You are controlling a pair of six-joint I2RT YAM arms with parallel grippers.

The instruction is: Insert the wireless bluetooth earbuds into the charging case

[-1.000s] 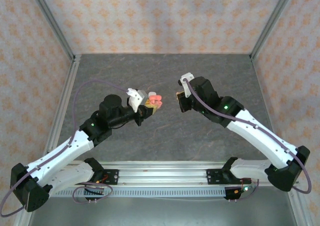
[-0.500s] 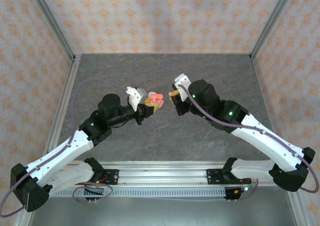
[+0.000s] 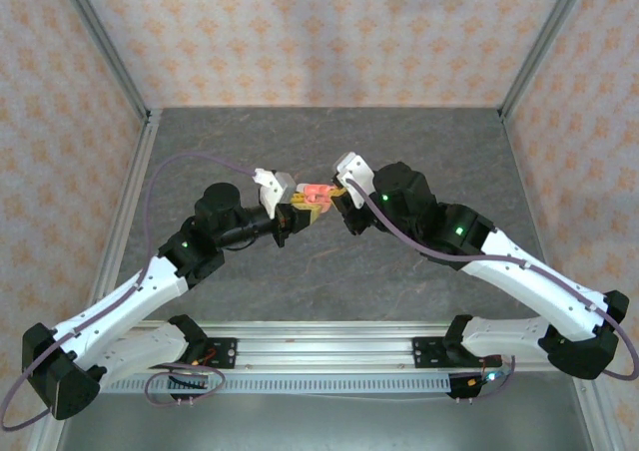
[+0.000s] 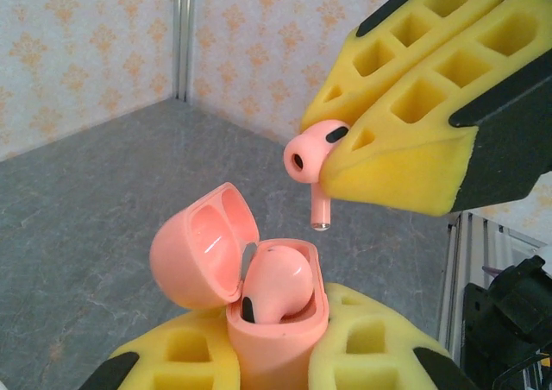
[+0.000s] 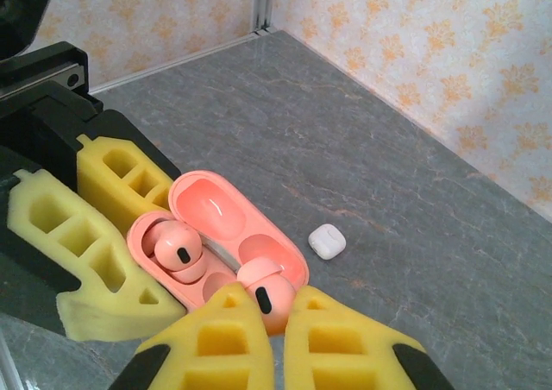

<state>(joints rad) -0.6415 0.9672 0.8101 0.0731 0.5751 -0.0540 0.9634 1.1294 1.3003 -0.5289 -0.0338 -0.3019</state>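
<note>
- Coral-pink earbud (image 4: 309,155): pinched at its head between the yellow foam pads of the right gripper (image 4: 332,161). Its stem points down, just above the open charging case (image 4: 278,338) and not touching it.
- Second earbud (image 4: 274,279): same colour, seated in one socket of the charging case.
- Lid (image 4: 200,250): swung open at 10 o'clock of the case body in the left wrist view.
- Left gripper (image 4: 276,360): pressed onto the case body from both sides, holding it upright above the grey table (image 5: 405,140).
- Top view: left gripper at 8 o'clock of the charging case, right gripper at 3 o'clock.
- White case (image 5: 328,241): lies closed on the table, at 3 o'clock of the charging case in the right wrist view.
</note>
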